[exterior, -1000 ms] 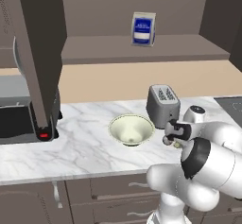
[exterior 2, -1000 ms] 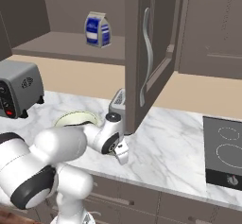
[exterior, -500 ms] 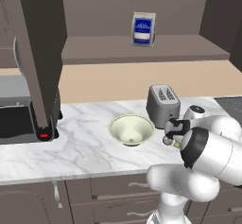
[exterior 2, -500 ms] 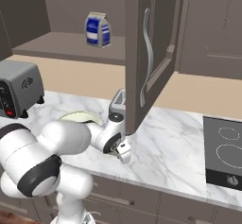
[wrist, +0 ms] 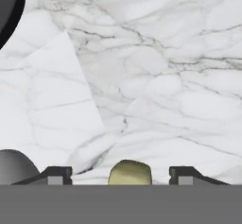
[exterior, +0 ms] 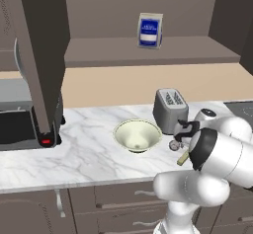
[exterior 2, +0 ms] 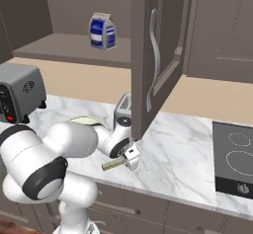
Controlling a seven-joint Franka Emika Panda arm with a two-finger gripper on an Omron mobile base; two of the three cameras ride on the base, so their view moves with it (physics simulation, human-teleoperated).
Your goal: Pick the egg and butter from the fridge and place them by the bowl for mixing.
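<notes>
Lower now than a second ago, the gripper [exterior 2: 129, 157] has its jaws open around the butter [exterior 2: 112, 164], stick lying level on the counter [exterior 2: 188, 149], bowl [exterior: 137, 135] just left beside it.

White marble counter [exterior: 84, 149]; bowl [exterior: 138, 135], silver toaster [exterior: 170, 110], grey oven [exterior 2: 19, 97]

My counter [exterior: 89, 151] is white marble with grey veins, polished smooth. The toaster [exterior: 170, 110] looks like brushed grey metal. The bowl [exterior: 138, 135] is smooth, matt cream. The butter [exterior 2: 113, 164] at my hand [exterior 2: 129, 158] is matt yellow-olive. The cabinet door [exterior 2: 155, 50] looks matt brown, its handle satin metal.
</notes>
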